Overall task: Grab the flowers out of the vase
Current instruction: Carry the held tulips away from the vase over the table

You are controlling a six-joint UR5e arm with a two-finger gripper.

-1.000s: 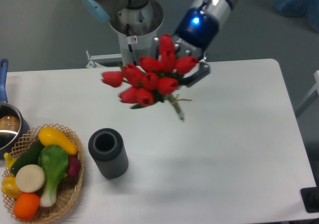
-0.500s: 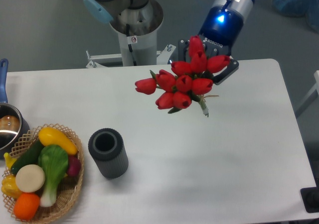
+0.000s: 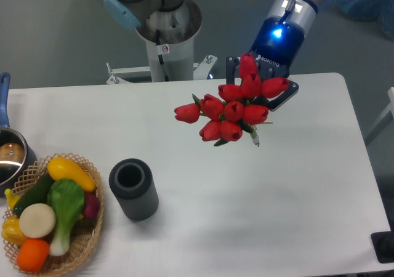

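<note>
White desk [image 3: 289, 191] below. Wicker basket [image 3: 80, 240] of produce at front left, dark ribbed vase [image 3: 133, 189] upright and just beside it. Well apart, up over the desk's right half: red flowers [image 3: 231, 109], clamped in the hand [image 3: 261, 92].

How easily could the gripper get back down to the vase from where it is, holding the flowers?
Probably yes. The gripper holds the flowers in the air, up and right of the vase, which stands upright with its mouth open. Only bare table lies between; the basket sits on the vase's far side.
</note>
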